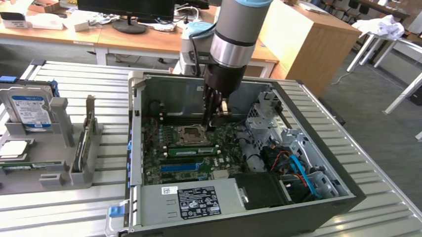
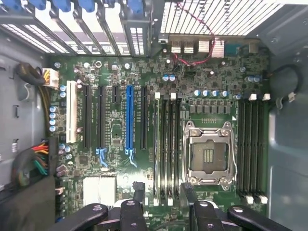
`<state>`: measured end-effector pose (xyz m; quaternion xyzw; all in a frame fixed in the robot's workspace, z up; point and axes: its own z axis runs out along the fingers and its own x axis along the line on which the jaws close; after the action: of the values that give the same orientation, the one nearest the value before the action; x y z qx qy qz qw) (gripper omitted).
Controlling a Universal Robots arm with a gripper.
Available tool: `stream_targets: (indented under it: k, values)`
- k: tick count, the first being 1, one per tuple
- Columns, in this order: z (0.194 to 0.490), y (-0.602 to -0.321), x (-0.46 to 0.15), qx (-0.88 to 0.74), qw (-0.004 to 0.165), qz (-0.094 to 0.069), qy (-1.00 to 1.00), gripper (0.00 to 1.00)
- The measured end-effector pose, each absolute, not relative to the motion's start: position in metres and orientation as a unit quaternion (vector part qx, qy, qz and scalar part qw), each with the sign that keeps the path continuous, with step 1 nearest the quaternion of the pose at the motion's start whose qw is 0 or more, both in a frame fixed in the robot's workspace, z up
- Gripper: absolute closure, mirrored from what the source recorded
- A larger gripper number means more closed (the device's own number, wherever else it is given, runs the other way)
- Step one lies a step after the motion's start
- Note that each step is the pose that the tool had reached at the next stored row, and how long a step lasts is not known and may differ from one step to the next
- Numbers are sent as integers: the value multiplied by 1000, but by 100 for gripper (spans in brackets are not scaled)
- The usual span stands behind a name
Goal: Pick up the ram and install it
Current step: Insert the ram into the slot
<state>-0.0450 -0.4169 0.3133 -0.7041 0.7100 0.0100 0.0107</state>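
Some clearance, seemingly: spread gripper (image 2: 162,198) above ram (image 1: 191,150).

Ram (image 1: 191,150): long, thin green PCB stick w/ a row of small black chips along its face. It stands on its long edge, level, lengthwise in a mobo slot (image 1: 192,156). It looks seated and nothing grips it. In the ext. view it sits lower than the fingers (image 1: 211,118), just off their tips, apart from them, no contact. In the wrist view the ram (image 2: 157,144) shows edge-on as a narrow pale-green strip running straight away from the fingers (image 2: 138,191). Its near end falls btw the two fingertips, closer to one than the other, deeper in the case than both.
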Motion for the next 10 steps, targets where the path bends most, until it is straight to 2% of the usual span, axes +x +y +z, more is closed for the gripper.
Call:
stream_targets:
  k: [10]
  values:
    - [341,-417,-45,-704,9,12,711,57]
